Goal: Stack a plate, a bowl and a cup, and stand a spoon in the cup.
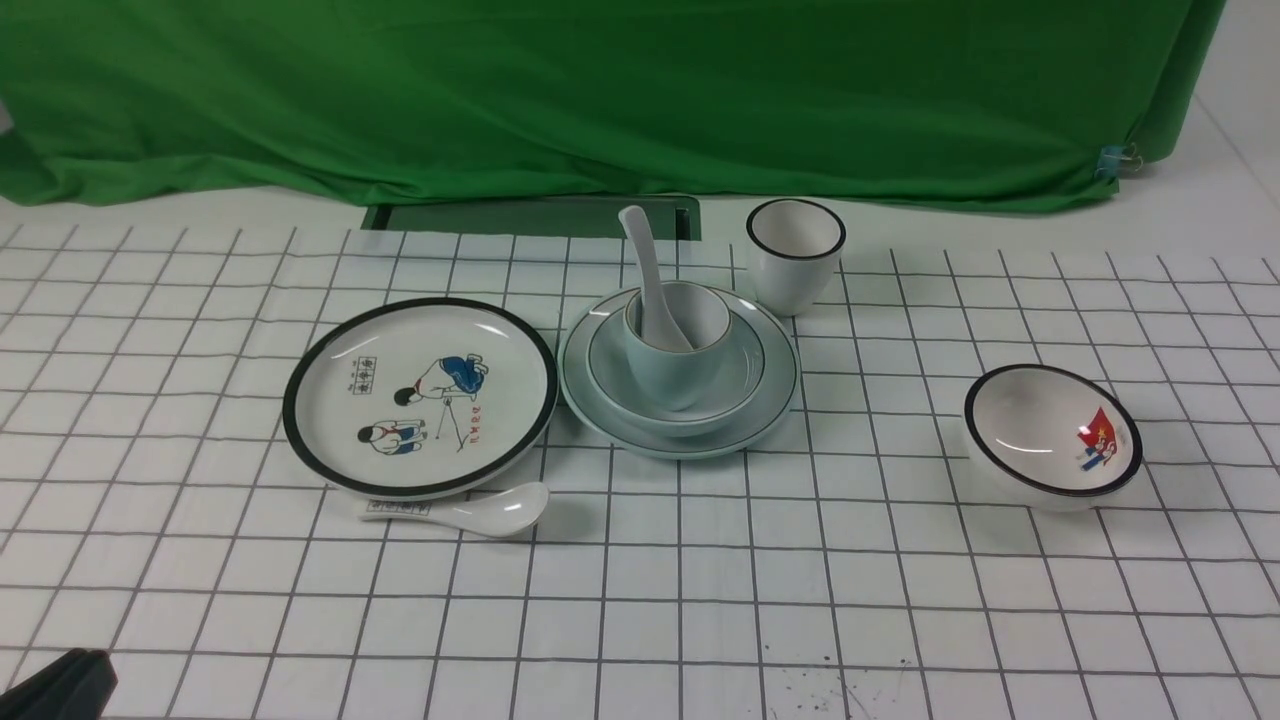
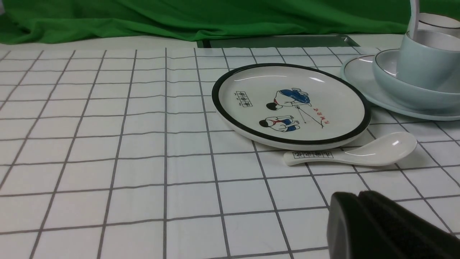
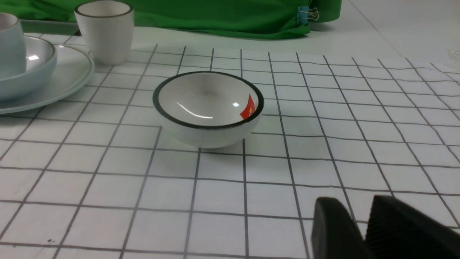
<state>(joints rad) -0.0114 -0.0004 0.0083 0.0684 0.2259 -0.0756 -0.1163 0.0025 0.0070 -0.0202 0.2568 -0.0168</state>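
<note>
The pale blue-green plate (image 1: 775,405) lies at the table's middle. The pale blue-grey bowl (image 1: 742,362) sits on it, and the pale blue cup (image 1: 675,375) stands in the bowl. The plain white spoon (image 1: 645,270) stands in the cup, handle up and leaning left. The stack also shows in the left wrist view: plate (image 2: 359,77), bowl (image 2: 406,93), cup (image 2: 424,61). My left gripper (image 1: 85,665) is shut and empty at the near left corner, far from the stack. My right gripper (image 3: 355,203) is out of the front view; its jaws stand slightly apart, empty, well above the cloth.
A black-rimmed picture plate (image 1: 420,395) lies left of the stack, with a marked spoon (image 1: 470,510) in front of it. A black-rimmed white cup (image 1: 795,255) stands behind the stack on the right. A black-rimmed picture bowl (image 1: 1050,435) sits on the right. Green cloth (image 1: 600,90) hangs at the back.
</note>
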